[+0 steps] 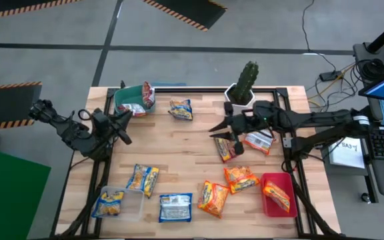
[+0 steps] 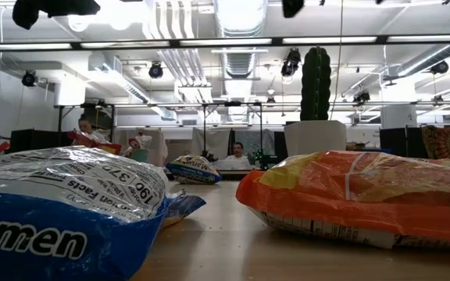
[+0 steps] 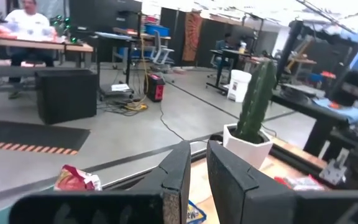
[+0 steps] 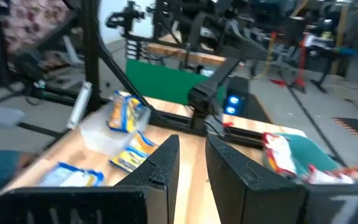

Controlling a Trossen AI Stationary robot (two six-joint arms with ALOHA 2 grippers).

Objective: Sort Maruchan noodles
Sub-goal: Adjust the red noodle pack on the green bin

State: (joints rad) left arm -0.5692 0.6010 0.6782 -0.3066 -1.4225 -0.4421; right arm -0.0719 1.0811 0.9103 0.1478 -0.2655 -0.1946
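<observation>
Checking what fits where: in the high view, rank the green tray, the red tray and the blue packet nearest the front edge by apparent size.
1. green tray
2. red tray, about alike, so unsure
3. blue packet, smallest

table (image 1: 192, 143): wood top, black frame
trays: green (image 1: 127, 99) upper left, red (image 1: 272, 183) lower right, clear (image 1: 133, 207) lower left
cactus (image 1: 247, 83): top edge
packets (image 1: 240, 179): scattered across centre and bottom

Cactus (image 1: 248, 79) in white pot (image 1: 237, 100), upright at table (image 1: 185, 143) far edge. Green tray (image 1: 131, 95) far-left corner; red tray (image 1: 267, 200) near-right; clear tray (image 1: 133, 205) near-left.
</observation>
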